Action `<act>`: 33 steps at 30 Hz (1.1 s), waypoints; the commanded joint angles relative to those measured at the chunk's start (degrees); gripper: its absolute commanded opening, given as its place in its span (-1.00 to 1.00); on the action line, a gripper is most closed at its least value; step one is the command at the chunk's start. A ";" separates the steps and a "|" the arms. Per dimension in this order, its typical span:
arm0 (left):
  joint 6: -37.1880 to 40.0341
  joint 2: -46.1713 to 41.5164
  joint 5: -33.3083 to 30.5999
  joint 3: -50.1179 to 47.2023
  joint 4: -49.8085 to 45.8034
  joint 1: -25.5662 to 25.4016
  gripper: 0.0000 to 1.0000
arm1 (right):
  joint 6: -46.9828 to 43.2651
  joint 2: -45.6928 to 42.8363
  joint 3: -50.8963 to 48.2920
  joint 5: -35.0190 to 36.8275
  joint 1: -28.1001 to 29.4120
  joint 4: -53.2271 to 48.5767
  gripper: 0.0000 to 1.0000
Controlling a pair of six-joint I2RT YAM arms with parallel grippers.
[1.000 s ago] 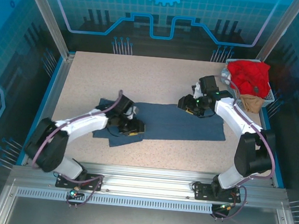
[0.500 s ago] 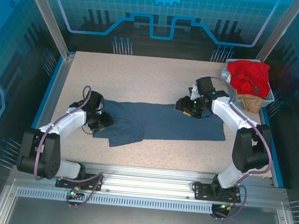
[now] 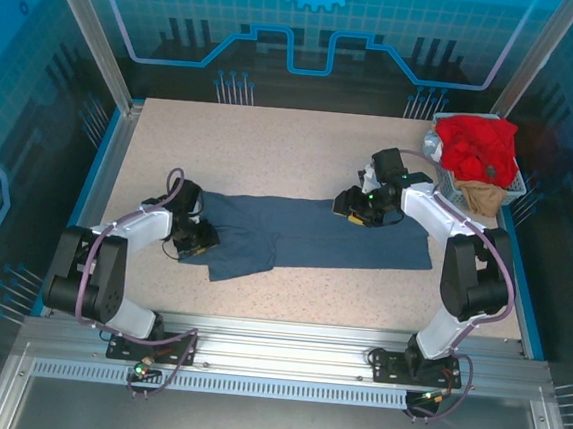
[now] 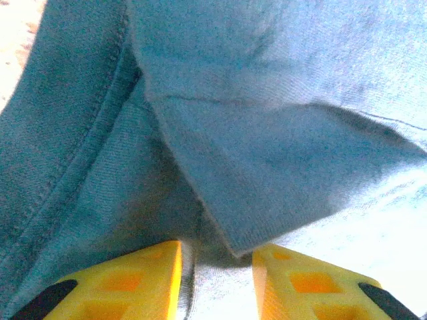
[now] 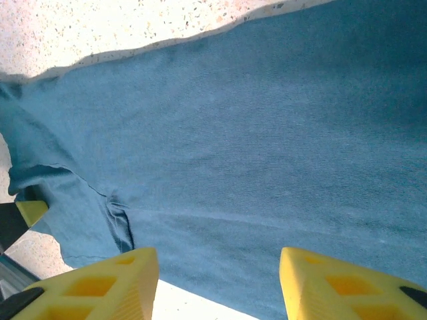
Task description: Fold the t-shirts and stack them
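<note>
Because the dark slate-blue t-shirt [image 3: 315, 235] lies flat across the middle of the table [image 3: 273, 143] with its long axis running left to right, the coming move turns on which end each arm commands. The left gripper [image 3: 192, 236] sits low at the shirt's left end, where the cloth is doubled over. The right gripper [image 3: 361, 205] sits at the shirt's far edge, a little right of the middle and well apart from the other.

In the left wrist view a folded flap [image 4: 267, 173] points its corner straight at the mouth of the left jaws. The jaws stand a narrow gap apart, with the corner just at the gap and, as far as I can see, not clamped. In the right wrist view the yellow fingers [image 5: 113, 277] are spread wide above smooth cloth, gripping nothing, with the far hem and bare table beyond them.

My judgement is that the left arm is the one placed to act. The loose flap lies directly ahead of its jaws, so a short advance and a squeeze would take it, and any fold would then travel rightward along the long axis.

The bright red t-shirt [image 3: 477, 141] and the tan t-shirt [image 3: 481, 197] wait in the wire basket [image 3: 517, 187] at the far right corner, nearer the right arm.
</note>
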 commanded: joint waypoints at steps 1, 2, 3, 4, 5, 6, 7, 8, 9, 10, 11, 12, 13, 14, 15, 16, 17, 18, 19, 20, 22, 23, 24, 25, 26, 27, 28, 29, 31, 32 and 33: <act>0.32 -1.91 1.65 -0.11 -0.03 0.00 -0.35 | 0.40 0.95 0.90 -1.06 0.56 0.51 0.04; 0.17 -2.30 1.66 0.13 -0.44 -0.03 -0.36 | 0.52 0.88 0.82 -1.01 0.57 0.64 0.04; 0.16 -2.73 1.53 0.29 -0.88 -0.10 -0.37 | 0.61 0.94 0.80 -0.96 0.58 0.75 0.04; 0.09 -3.06 1.33 0.60 -1.35 -0.29 -0.38 | 0.71 0.93 0.63 -0.97 0.53 0.84 0.04; 0.12 -3.12 1.26 0.63 -1.64 -0.41 -0.38 | 0.79 0.93 0.55 -0.92 0.57 0.89 0.04; 0.19 -3.00 1.38 0.77 -1.83 -0.48 -0.40 | 0.88 0.86 0.45 -0.92 0.59 1.03 0.04; 0.21 -2.57 1.40 0.79 -1.89 -0.48 -0.42 | 0.93 0.86 0.37 -0.97 0.64 1.12 0.04; 0.29 -2.27 1.46 0.67 -1.87 -0.48 -0.44 | 0.97 0.85 0.36 -1.06 0.70 1.21 0.04; 0.31 -2.05 1.46 0.60 -1.69 -0.48 -0.48 | 1.05 0.81 0.31 -1.22 0.66 1.27 0.04; 0.30 -1.91 1.72 0.40 -1.43 -0.56 -0.52 | 1.11 0.70 0.41 -1.48 0.67 1.47 0.04; 0.21 -1.89 1.85 0.44 -1.17 -0.57 -0.56 | 1.12 0.55 0.45 -1.72 0.75 1.64 0.04; 0.12 -1.91 2.11 0.41 -0.93 -0.61 -0.61 | 1.02 0.26 0.31 -2.34 0.84 2.14 0.04; 0.03 -1.85 2.32 0.46 -0.73 -0.65 -0.66 | 1.02 -0.12 0.14 -3.08 0.84 2.66 0.04; 0.02 -1.68 2.36 0.51 -0.68 -0.65 -0.70 | 0.93 -0.40 -0.02 -3.82 0.90 3.30 0.04; -0.01 -1.60 2.32 0.61 -0.70 -0.65 -0.75 | 0.91 -0.79 -0.29 -4.73 0.91 4.02 0.04; -0.05 -1.57 2.26 0.67 -0.77 -0.64 -0.80 | 0.91 -1.10 -0.34 -5.32 0.97 4.39 0.04; 0.16 -1.63 2.19 0.67 -0.77 -0.72 -0.86 | 0.90 -1.43 -0.43 -5.61 1.00 4.46 0.04; 0.16 -1.89 2.08 0.71 -0.92 -0.74 -0.91 | 0.88 -1.58 -0.48 -5.80 1.03 4.38 0.04; 0.12 -2.09 2.01 0.75 -1.04 -0.74 -0.97 | 0.89 -1.80 -0.52 -5.81 1.00 4.30 0.04; 0.12 -2.55 1.79 0.81 -1.42 -0.74 -1.00 | 0.89 -2.00 -0.67 -5.81 1.01 4.29 0.04; -0.04 -3.89 1.08 0.93 -2.31 -0.83 -1.00 | 0.81 -2.35 -0.87 -5.61 1.00 4.07 0.04; -0.21 -4.90 0.80 0.98 -2.83 -0.91 -1.00 | 0.80 -2.50 -0.96 -5.58 1.02 3.94 0.04; -0.57 -5.97 0.63 0.98 -3.34 -1.00 -1.00 | 0.80 -2.58 -1.04 -5.54 1.06 3.85 0.04; -0.82 -6.87 0.52 1.01 -3.78 -1.05 -1.00 | 0.77 -2.66 -1.05 -5.46 1.02 3.80 0.04; -1.17 -7.96 0.30 1.05 -4.39 -1.09 -1.00 | 0.79 -2.74 -1.05 -5.46 1.01 3.72 0.04; -1.44 -8.96 0.11 1.13 -5.01 -1.18 -1.00 | 0.81 -2.83 -0.96 -5.38 0.99 3.76 0.04; -1.70 -9.69 -0.09 1.14 -5.62 -1.18 -1.00 | 0.80 -2.83 -0.92 -5.35 0.96 3.76 0.04; -1.95 -10.45 -0.26 1.21 -6.26 -1.18 -1.00 | 0.81 -2.74 -0.77 -5.35 0.95 3.69 0.04; -2.43 -11.77 -0.70 1.55 -7.23 -1.17 -1.00 | 0.84 -2.58 -0.53 -5.46 0.94 3.72 0.04; -2.79 -12.44 -0.80 1.81 -7.50 -1.18 -1.00 | 0.84 -2.51 -0.39 -5.44 0.96 3.63 0.04; -3.01 -12.90 -0.85 2.22 -7.71 -1.18 -1.00 | 0.82 -2.44 -0.26 -5.46 0.91 3.67 0.04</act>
